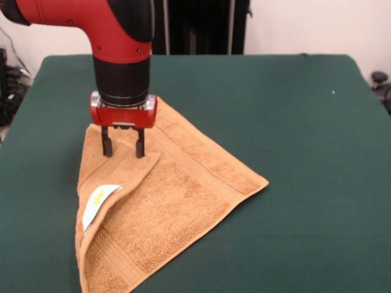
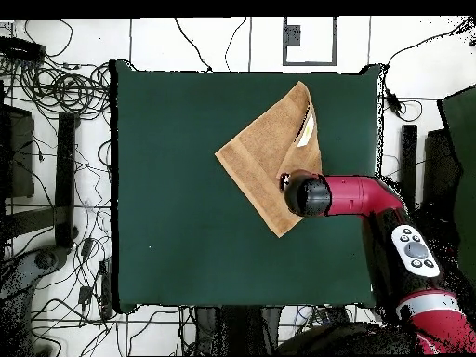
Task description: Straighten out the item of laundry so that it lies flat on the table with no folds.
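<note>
A robotics lab: a red and black Sawyer arm (image 2: pixel 372 200) reaches over a green felt tabletop (image 2: pixel 186 186), loose cables (image 2: pixel 56 93) sprawl across the white floor at 9 o'clock, and black equipment stands (image 1: pixel 201 24) line the wall.

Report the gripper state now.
Gripper: open, holding nothing, fingers apart just above the folded-over flap of the towel.

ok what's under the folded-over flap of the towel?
More towel: the flap, white label showing, lies on its own lower layer. Open claw sits at the flap's corner. Table beneath is covered.
</note>
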Motion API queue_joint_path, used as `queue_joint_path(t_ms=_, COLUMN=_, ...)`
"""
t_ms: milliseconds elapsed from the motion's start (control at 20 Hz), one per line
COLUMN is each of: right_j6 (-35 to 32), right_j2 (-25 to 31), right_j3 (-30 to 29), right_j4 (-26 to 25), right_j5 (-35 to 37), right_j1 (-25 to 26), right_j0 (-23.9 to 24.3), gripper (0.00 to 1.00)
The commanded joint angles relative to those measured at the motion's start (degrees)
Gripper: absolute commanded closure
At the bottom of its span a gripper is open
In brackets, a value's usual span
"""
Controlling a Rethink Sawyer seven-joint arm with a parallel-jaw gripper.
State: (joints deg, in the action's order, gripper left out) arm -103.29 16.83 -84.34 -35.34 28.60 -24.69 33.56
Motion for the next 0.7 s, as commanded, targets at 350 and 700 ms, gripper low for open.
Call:
queue_joint_path(t_ms=350, right_j6=3.9, right_j2=7.3, right_j3=-2.1, right_j4=2.1, right_j5=2.3, right_j1=5.4, right_j0=-1.2, gripper=0.00)
queue_joint_path(t_ms=700, right_j6=3.4, right_j2=6.1, right_j3=-2.1, right_j4=1.6, right_j5=2.7, right_j1=4.5, right_j0=-2.2, gripper=0.00)
